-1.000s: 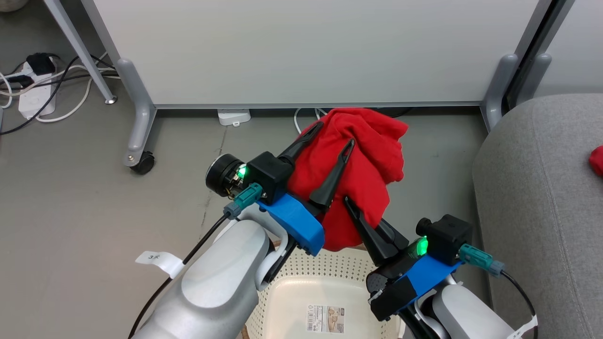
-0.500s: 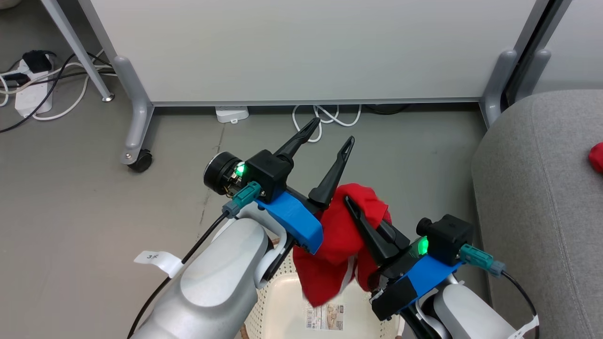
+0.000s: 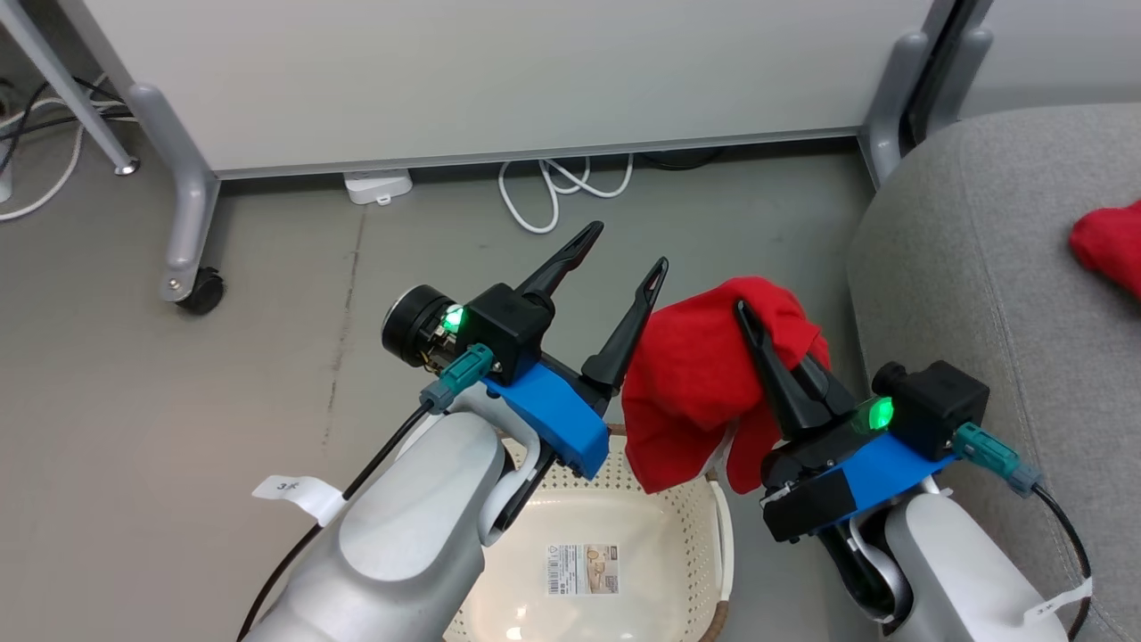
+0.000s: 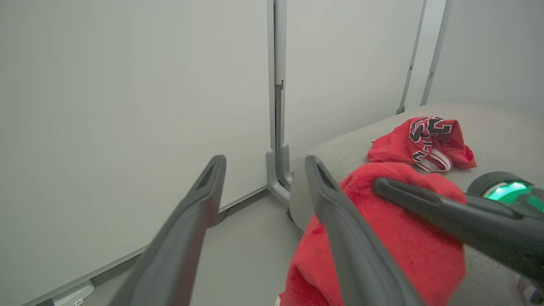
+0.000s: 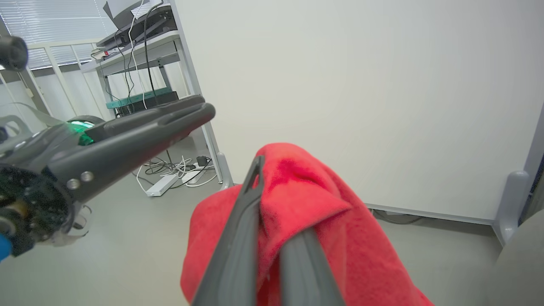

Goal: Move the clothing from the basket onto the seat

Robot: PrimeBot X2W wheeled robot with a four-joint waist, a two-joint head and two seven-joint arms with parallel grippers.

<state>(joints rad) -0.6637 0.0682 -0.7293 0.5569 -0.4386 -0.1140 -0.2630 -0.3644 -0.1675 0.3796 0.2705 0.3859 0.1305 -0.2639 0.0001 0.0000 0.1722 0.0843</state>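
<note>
A moment ago the plain bright red soft garment (image 3: pixel 686 392) was stretched across both claws above the small cream-white perforated plastic basket with the brown woven-look rim (image 3: pixel 720 535); since then the left claw (image 3: pixel 626 248) has let go and its two long dark fingers now stand wide apart with nothing between them, hovering above the basket's far rim. The cloth has slid off that claw and hangs from the right claw (image 3: pixel 742 312) alone, whose fingers are pinched together on a fold near the top, the rest drooping over the basket's seat-side edge. The head camera has swung as well, so the shift of the whole picture is no move of the things – yet against the basket the right claw has carried its load toward the large light-grey upholstered seat cushion (image 3: pixel 963 250) just beyond. The other red garment, lettered in black and white (image 4: pixel 425 138), already lies on that seat, well away from the basket. What shows of the basket's floor bears only a printed label – so I judge this the last carry, needing a single-armed swing over the seat and a release
</note>
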